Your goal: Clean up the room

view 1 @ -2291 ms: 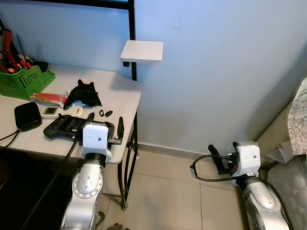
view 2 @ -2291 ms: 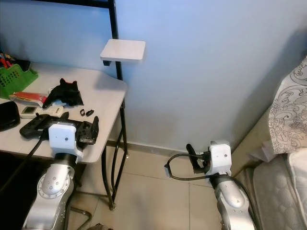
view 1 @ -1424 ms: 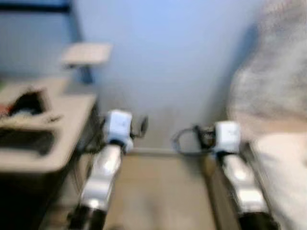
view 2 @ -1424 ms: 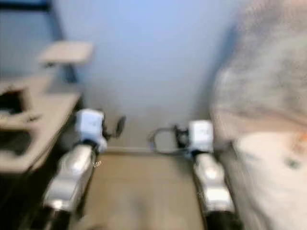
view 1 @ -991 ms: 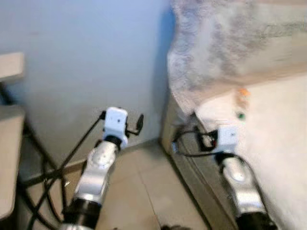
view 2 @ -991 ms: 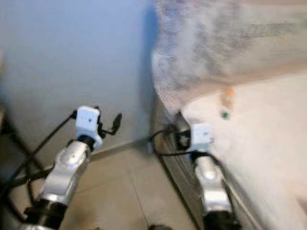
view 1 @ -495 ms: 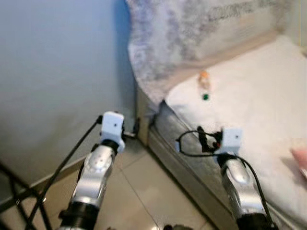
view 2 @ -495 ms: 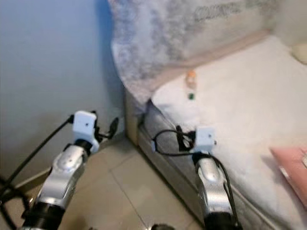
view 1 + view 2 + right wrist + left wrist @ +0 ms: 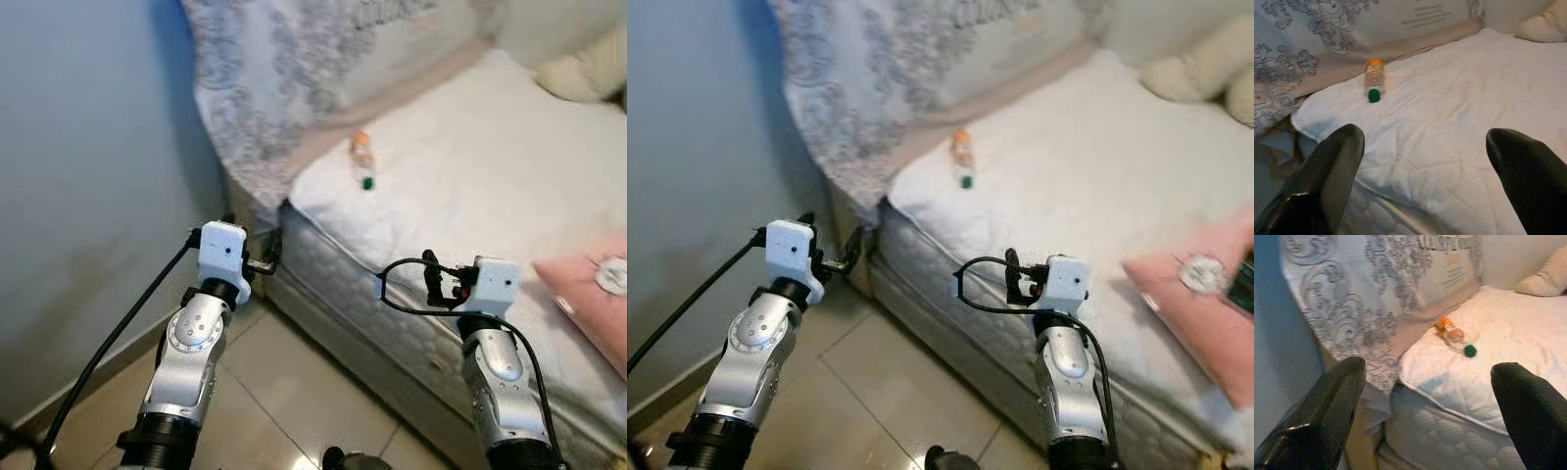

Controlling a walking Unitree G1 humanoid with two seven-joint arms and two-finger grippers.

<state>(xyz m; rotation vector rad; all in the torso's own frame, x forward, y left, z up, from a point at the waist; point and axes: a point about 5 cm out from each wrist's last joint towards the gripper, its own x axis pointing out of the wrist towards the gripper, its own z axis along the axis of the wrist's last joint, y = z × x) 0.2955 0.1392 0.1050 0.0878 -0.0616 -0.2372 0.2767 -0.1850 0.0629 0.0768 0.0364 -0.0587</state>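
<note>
A clear plastic bottle (image 9: pixel 362 162) with an orange label and a green cap lies on its side on the white bed (image 9: pixel 470 166), near the mattress corner. The same bottle (image 9: pixel 1374 83) is well ahead of both grippers. My left gripper (image 9: pixel 267 258) hangs open beside the bed's corner, over the floor. My right gripper (image 9: pixel 431 284) is open above the mattress side edge. In the wrist views, the left fingers (image 9: pixel 1332 401) and the right fingers (image 9: pixel 1327 171) stand wide apart with nothing between them.
A grey patterned cover (image 9: pixel 284 78) drapes the head of the bed. A pink cushion (image 9: pixel 588 294) lies on the bed at the right, and a cream plush shape (image 9: pixel 1195 64) at the far right. The blue wall (image 9: pixel 88 196) stands left, with tiled floor (image 9: pixel 284 401) below.
The whole view has swung right, away from the desk and onto the bed. The bottle and pink cushion have come into sight. Both arms stay held out in front.
</note>
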